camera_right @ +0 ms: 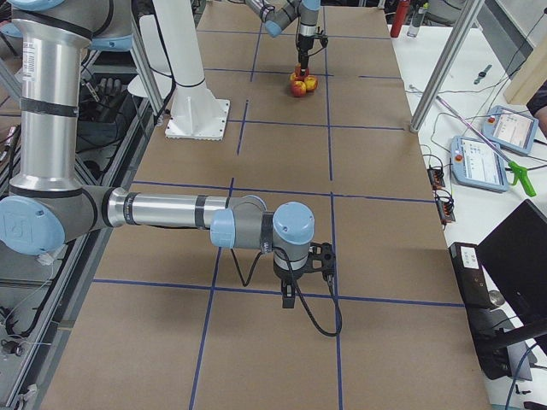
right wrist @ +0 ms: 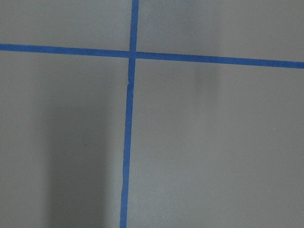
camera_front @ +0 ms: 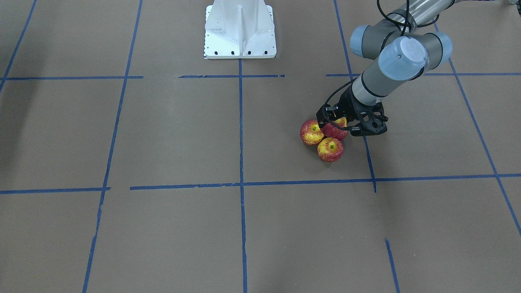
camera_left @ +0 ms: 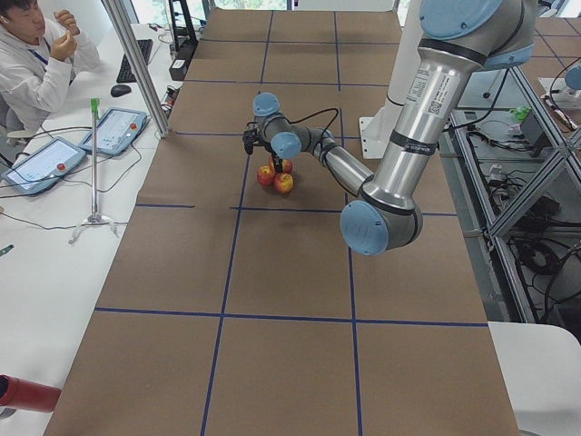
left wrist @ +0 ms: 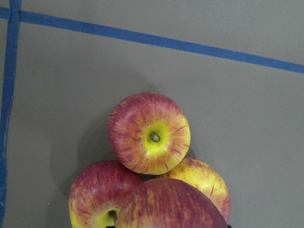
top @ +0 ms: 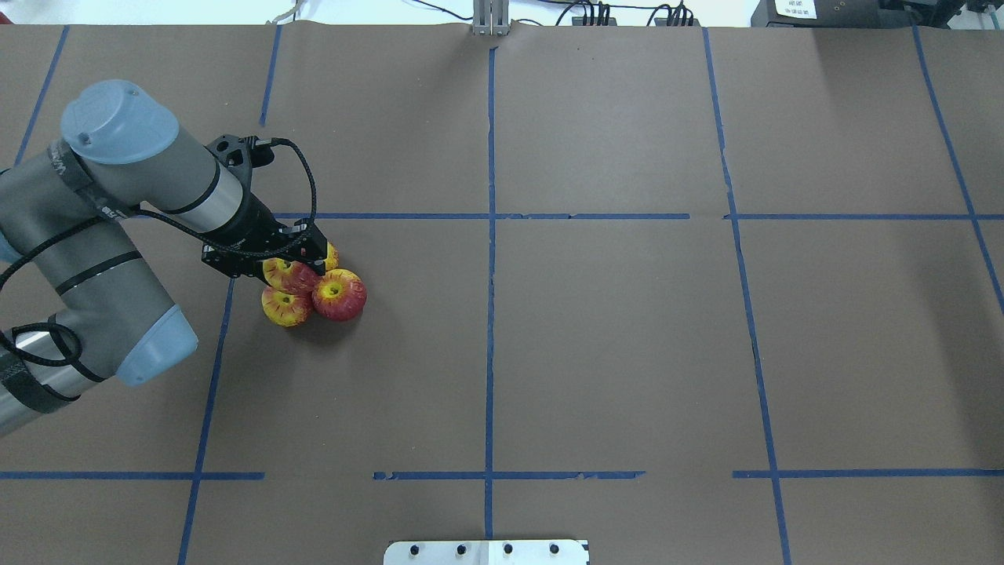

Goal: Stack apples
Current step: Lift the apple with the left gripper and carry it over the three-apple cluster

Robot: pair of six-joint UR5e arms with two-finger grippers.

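Note:
Three red-and-yellow apples lie bunched together on the brown table: one [top: 340, 294], one [top: 286, 308], and one half hidden under the gripper [top: 332, 256]. My left gripper [top: 294, 267] is shut on a fourth apple [top: 289, 276] and holds it over the middle of the bunch; I cannot tell whether it rests on them. The left wrist view shows the held apple [left wrist: 171, 206] closest, above the other three [left wrist: 149, 133]. From the front the bunch [camera_front: 330, 149] lies just beside the left gripper [camera_front: 340, 127]. My right gripper [camera_right: 301, 278] hangs over bare table far off; I cannot tell whether it is open or shut.
The white robot base [camera_front: 240, 34] stands at the table's middle, on the robot's side. Blue tape lines [top: 490, 235] grid the brown paper. An operator [camera_left: 32, 54], tablets [camera_left: 113, 130] and a metal post [camera_left: 136, 64] are beyond the table's far edge.

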